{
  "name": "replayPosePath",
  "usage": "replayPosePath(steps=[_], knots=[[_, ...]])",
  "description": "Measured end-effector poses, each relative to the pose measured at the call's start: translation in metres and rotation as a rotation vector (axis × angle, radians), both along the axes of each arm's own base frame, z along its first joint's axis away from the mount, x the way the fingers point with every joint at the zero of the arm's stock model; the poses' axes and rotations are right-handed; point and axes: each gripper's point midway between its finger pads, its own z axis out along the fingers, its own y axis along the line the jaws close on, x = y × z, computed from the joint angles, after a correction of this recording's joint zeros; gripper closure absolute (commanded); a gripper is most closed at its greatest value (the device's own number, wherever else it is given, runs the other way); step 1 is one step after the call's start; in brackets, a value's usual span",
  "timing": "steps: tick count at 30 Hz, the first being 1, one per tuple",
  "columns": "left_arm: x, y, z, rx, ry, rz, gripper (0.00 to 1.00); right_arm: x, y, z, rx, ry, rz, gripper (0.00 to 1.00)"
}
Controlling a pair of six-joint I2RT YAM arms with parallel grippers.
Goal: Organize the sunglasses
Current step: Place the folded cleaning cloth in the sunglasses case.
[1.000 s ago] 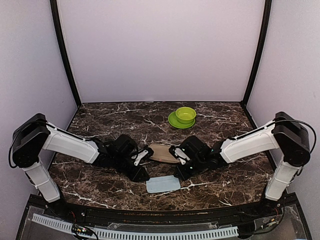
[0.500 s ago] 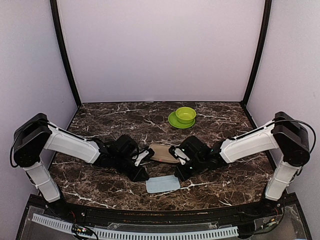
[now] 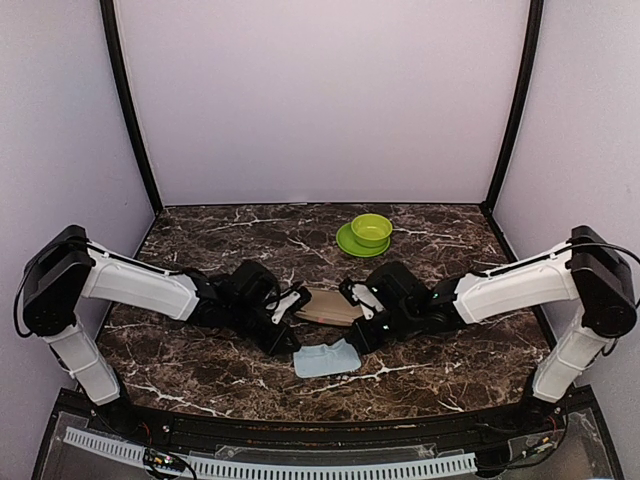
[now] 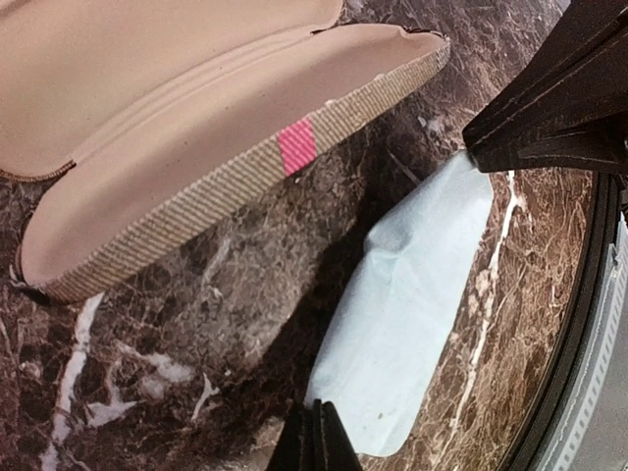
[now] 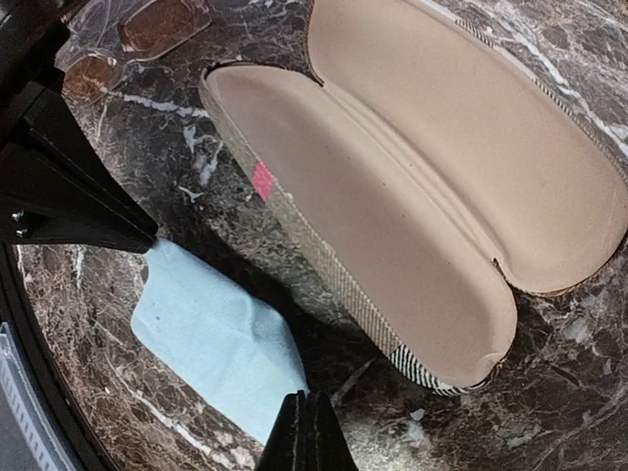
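Where the arms meet: the middle of the marble table (image 3: pixel 200 370), low over a cleaning cloth (image 4: pixel 412 304).
Left gripper (image 4: pixel 314 437): fingers pressed together, pinching the left edge of the light blue cleaning cloth.
Right gripper (image 5: pixel 304 427): clenched on the right end of the cleaning cloth, which lifts off the marble there.
Glasses case (image 5: pixel 412 196): open, tan lining up, striped woven shell with a pink tag (image 4: pixel 297 145), just beyond the cleaning cloth.
Sunglasses (image 5: pixel 147 29): amber lenses, on the table outside the glasses case, by its left end, partly hidden.
Green bowl (image 3: pixel 371 229): on a green plate (image 3: pixel 345 243), far side, well apart.
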Motion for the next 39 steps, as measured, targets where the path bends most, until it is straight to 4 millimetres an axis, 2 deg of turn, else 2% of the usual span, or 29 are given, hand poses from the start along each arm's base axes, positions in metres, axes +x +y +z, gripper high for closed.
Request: replayPosePath(steps=[8, 13, 22, 31, 39], knots=[[0.011, -0.001, 0.016, 0.014, -0.062, 0.0, 1.0, 0.002, 0.001, 0.027, 0.062, -0.046, -0.004, 1.0], [0.022, 0.001, 0.023, 0.023, -0.082, 0.006, 1.0, 0.006, -0.003, 0.027, 0.041, -0.059, -0.025, 1.0], [0.052, -0.002, 0.053, 0.005, -0.157, 0.021, 1.0, 0.025, -0.005, 0.04, 0.038, -0.091, -0.093, 1.0], [0.065, -0.011, 0.075, -0.012, -0.2, 0.003, 1.0, 0.037, -0.013, 0.04, 0.035, -0.091, -0.147, 1.0], [0.076, -0.012, 0.074, 0.006, -0.192, 0.012, 1.0, 0.051, -0.019, 0.045, 0.045, -0.094, -0.198, 1.0]])
